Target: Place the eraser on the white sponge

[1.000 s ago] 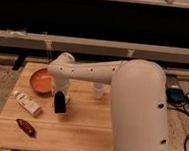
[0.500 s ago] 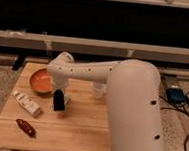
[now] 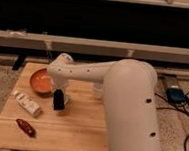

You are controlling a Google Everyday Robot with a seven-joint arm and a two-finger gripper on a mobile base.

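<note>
Black eraser (image 3: 59, 99) has barely shifted under my gripper (image 3: 61, 94) — apparently clamped on it — just above the table (image 3: 83, 129), the white sponge (image 3: 66, 102) seemingly right behind, so placement remains.

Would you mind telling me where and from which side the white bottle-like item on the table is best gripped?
Grip the white bottle across its narrow width at mid-length, coming from above: it lies flat and long on the wooden table. The gripper sits to its right, beside the orange bowl.
</note>
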